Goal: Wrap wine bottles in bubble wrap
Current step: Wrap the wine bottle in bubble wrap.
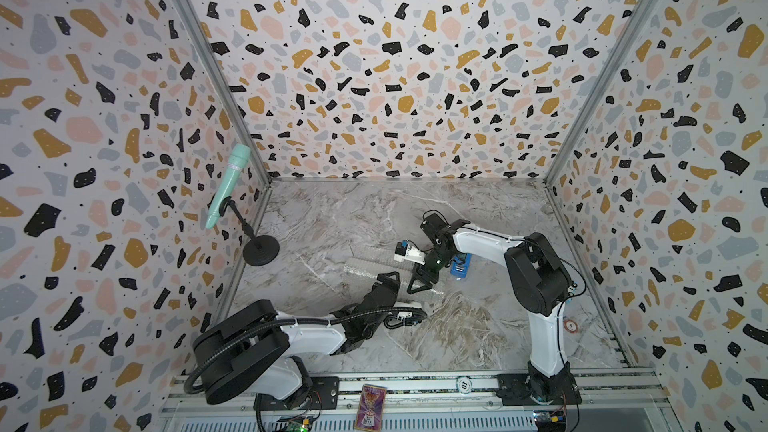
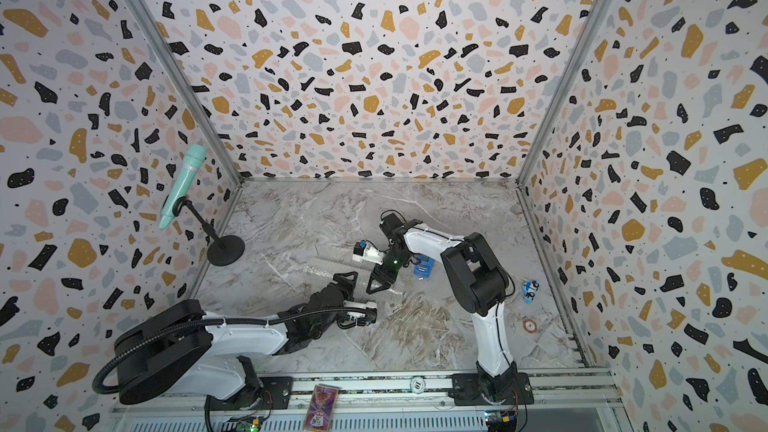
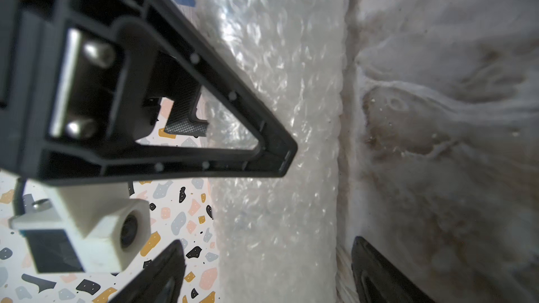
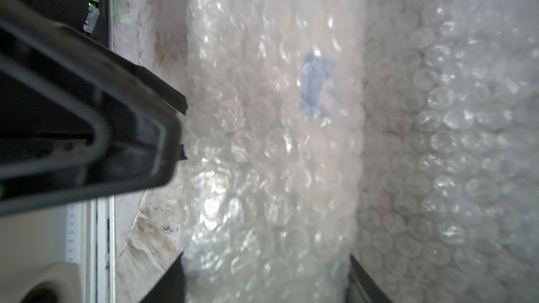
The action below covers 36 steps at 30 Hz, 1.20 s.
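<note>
In both top views the bubble wrap (image 1: 370, 268) lies rolled around the wine bottle (image 4: 316, 88), just below the frame's centre; a blue label smear shows through it. The right gripper (image 4: 265, 260) pinches the roll from both sides. The left gripper (image 3: 267, 257) straddles it, jaws spread, not touching. Close the left squarely and gently, lest the wrap spring open or the glass roll.

The wrap (image 4: 262, 155) is clear with shiny small bubbles; a blue mark (image 4: 316, 88) shows through. The worktop (image 1: 457, 326) is grey-brown marble, the walls (image 1: 395, 56) speckled terrazzo.
</note>
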Available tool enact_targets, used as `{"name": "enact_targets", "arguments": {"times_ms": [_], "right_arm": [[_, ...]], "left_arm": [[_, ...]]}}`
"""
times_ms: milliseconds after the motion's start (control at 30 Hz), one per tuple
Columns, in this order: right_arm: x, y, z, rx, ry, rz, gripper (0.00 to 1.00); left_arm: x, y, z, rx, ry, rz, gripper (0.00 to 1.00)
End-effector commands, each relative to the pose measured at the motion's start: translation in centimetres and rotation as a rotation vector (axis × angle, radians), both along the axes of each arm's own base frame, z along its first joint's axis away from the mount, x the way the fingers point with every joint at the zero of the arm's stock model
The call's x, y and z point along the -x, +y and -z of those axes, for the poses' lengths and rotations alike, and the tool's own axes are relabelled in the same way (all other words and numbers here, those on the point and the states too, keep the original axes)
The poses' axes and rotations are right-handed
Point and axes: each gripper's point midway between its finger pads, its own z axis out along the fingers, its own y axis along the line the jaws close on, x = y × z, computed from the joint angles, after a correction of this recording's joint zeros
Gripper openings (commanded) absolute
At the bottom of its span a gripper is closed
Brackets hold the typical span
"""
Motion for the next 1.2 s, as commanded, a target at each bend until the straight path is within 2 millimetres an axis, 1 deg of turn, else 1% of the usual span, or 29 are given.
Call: {"name": "enact_targets", "arguments": {"times_ms": [0,133,233,333,433,633,667,800,1000,1100,1167], "right_arm": [[0.7,0.7,-1.8,-0.052,0.067,-0.003,0.18],[0.9,0.8,-1.9,-0.061,0.093,-0.002,0.18],[0.9,0.8,-2.0,-0.065,0.096,-0.001,0.18],[0.9,0.8,-2.0,-0.063,0.105,-0.001,0.18],[0.9,0.9,-2.2,-0.074,0.113,-0.003,0.18],[0.9,1.0,-2.6,-0.084,0.113,-0.007,0.22],[0.9,1.0,-2.6,-0.081,0.112,-0.006,0.24],[0.5,0.8,-2.6,-0.068,0.089,0.007,0.4],[-0.1,0.6,-3.0,-0.054,0.046,0.02,0.51],[-0.4,0.6,-3.8,-0.064,0.022,0.027,0.58],[-0.6,0.6,-4.4,-0.075,0.005,0.033,0.64]], "left_arm": [[-0.9,-0.8,-0.9,0.031,-0.052,-0.016,0.88],[-1.2,-1.1,-0.2,0.018,-0.056,-0.017,0.85],[-0.9,-1.9,0.2,0.038,-0.03,0.018,0.79],[-1.0,-2.2,0.4,0.045,-0.027,0.022,0.74],[-1.2,-2.1,0.4,0.045,-0.035,0.012,0.69],[-1.1,-1.9,1.1,0.021,-0.017,0.007,0.64],[-1.1,-1.8,1.2,0.017,-0.013,0.005,0.64],[-0.8,-1.9,1.4,0.015,0.014,0.013,0.59],[-0.3,-2.0,1.9,0.0,0.073,0.022,0.56],[-0.1,-1.9,2.2,-0.015,0.097,0.02,0.56],[0.0,-1.9,2.4,-0.024,0.116,0.02,0.55]]}}
